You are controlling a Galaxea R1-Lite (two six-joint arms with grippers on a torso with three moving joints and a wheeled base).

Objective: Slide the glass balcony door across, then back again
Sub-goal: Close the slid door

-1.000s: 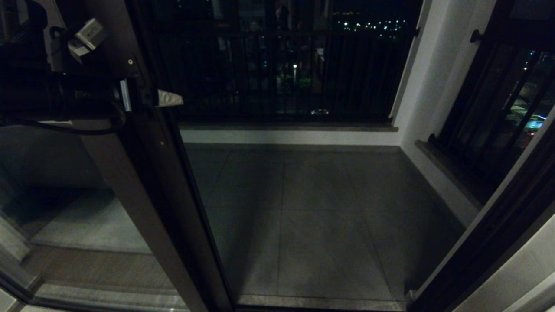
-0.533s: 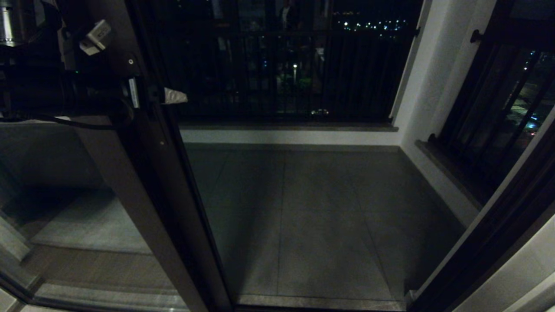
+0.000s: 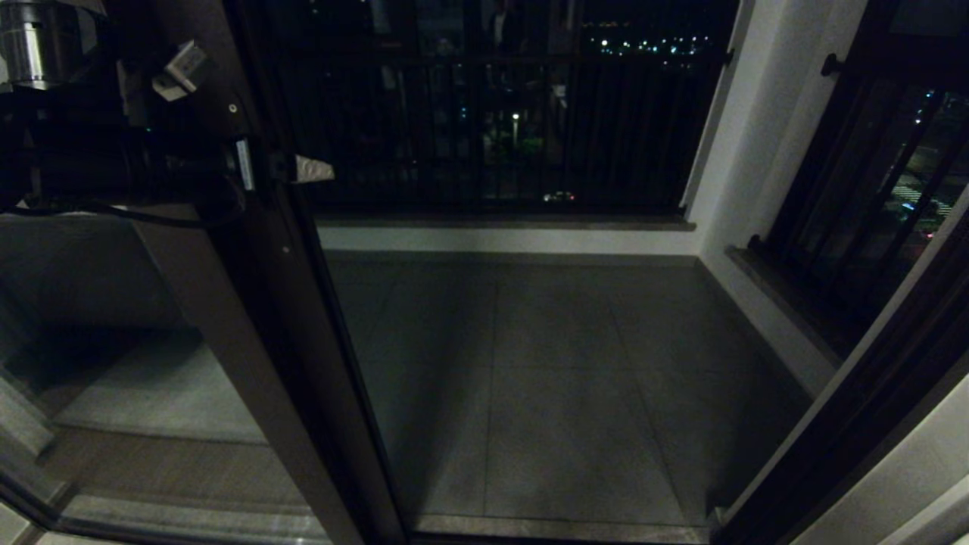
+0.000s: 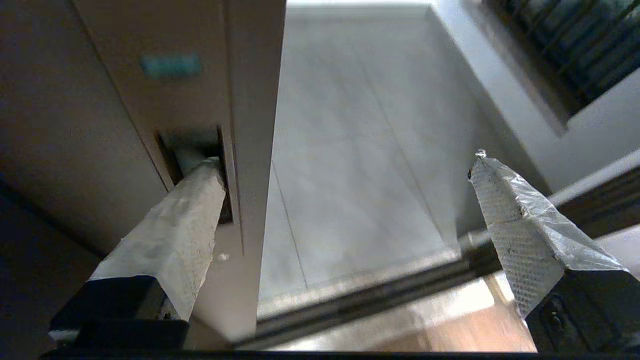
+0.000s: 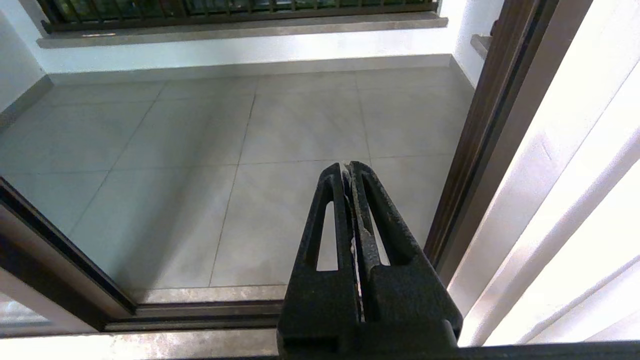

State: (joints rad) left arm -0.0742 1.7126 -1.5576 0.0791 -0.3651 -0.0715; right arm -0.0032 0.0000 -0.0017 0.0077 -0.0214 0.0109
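Two taped fingers point(image 4: 175, 225) of the left gripper point(image 3: 265, 166) stand spread wide apart at the stile of the glass balcony door point(image 3: 250, 318); one tip sits in the black handle slot point(image 4: 197, 150), the other hangs free past the stile's edge over the tiled balcony floor point(image 3: 545, 363). That door stands at the opening's left side. Low by the right jamb point(image 5: 475, 130), the right gripper point(image 5: 350, 172) is pressed closed on nothing.

Layout, from my station: tall brown-framed glass balcony door point(image 3: 250, 356) at my left, its stile between my spread left gripper point(image 4: 345, 200) fingers, one finger point(image 4: 185, 220) in its slot; grey tiled floor point(image 3: 560, 378) beyond, black barred railing point(image 3: 492, 129) behind; right gripper point(image 5: 350, 172) before the sill track.
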